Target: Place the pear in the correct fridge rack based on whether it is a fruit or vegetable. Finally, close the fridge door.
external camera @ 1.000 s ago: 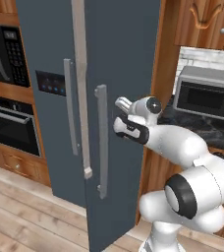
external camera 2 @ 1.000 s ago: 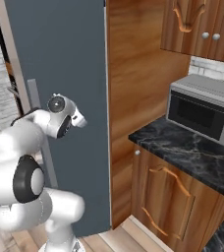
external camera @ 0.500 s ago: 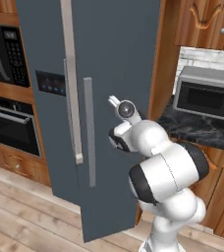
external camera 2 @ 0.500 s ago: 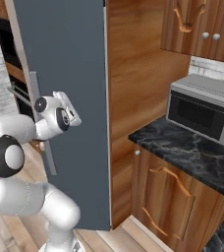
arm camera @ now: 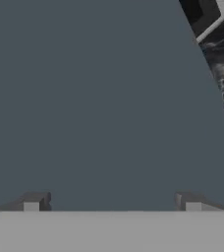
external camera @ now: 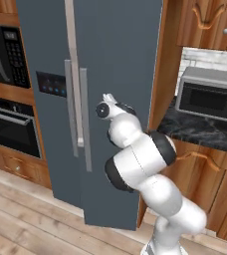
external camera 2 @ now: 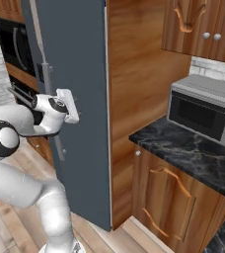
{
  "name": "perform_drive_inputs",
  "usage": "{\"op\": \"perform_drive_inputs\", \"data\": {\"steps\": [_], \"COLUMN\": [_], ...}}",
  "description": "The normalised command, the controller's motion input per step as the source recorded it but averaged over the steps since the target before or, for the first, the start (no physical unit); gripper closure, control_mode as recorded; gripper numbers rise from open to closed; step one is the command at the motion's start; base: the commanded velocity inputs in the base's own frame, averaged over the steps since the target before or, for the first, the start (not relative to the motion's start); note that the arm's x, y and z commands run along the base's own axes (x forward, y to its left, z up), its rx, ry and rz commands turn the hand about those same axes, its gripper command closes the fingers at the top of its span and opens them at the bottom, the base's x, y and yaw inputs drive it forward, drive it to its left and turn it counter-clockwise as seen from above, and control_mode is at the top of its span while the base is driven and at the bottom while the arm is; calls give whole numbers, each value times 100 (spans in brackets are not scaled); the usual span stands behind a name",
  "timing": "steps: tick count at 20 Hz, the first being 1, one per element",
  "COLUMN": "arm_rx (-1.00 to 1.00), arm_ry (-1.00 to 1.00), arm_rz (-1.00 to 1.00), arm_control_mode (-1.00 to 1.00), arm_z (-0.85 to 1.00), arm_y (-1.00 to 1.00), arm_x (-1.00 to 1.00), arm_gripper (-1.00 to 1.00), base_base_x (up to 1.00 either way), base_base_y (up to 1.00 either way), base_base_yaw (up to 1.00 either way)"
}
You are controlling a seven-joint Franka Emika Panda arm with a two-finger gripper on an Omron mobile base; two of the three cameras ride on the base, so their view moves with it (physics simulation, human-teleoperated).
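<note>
- While the fridge door [external camera: 118, 74] hangs slightly ajar, its bottom edge swung out from the cabinet line over the wood floor [external camera: 31, 219], the step in hand looks like the closing push, the last part of the task.
- Gripper [arm camera: 112, 204] faces the flat front of that door; in the hand view its 2 fingertips [arm camera: 33, 203] stand far apart with nothing between them, so the hand is released and empty.
- Plain slate-grey door face takes up most of the hand view; whether the tips touch it or sit just off it, cannot tell.
- In the left base view the wrist is near the middle of the door, to the right of the long bar handle [external camera: 84, 119] and clear of it.
- In the right base view the white hand [external camera 2: 66, 105] lies close against the door near its handle side.
- Pear: cannot be made out anywhere. Judging by the door work, it is probably already on a rack inside, but that cannot be confirmed.
- Small orange patch at the right edge of the hand view, past the door's edge; too cut off to name.
- Neighbouring door with the blue-lit panel [external camera: 51, 83] sits to the left and looks shut; not the one to push.
- Next move calls for a steady push flat on the door, back toward the fridge body, until the door sits flush.
- Keep the fingers off the handle and away from the gap at the closing edge.
- Microwave [external camera 2: 206, 111] on the dark counter [external camera 2: 193, 158] stays well apart from the arm's path; no risk there, as I judge it.
</note>
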Motion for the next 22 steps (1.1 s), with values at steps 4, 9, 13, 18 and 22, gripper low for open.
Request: {"op": "perform_drive_inputs", "data": {"steps": [4,9,13,18,22], "arm_rx": [0,0,0,0,0], "arm_ry": [0,0,0,0,0], "arm_rz": [-21,-21,-20,-21,-21], "arm_control_mode": [-100,-100,-100,-100,-100], "arm_z": [0,0,0,-3,-6], "arm_y": [-13,-12,-23,-23,-21], "arm_x": [44,38,24,27,13], "arm_gripper": [-100,-100,-100,-100,-100], "base_base_x": [0,0,0,0,0], "base_base_y": [0,0,0,0,0], "base_base_yaw": [0,0,0,0,0]}}
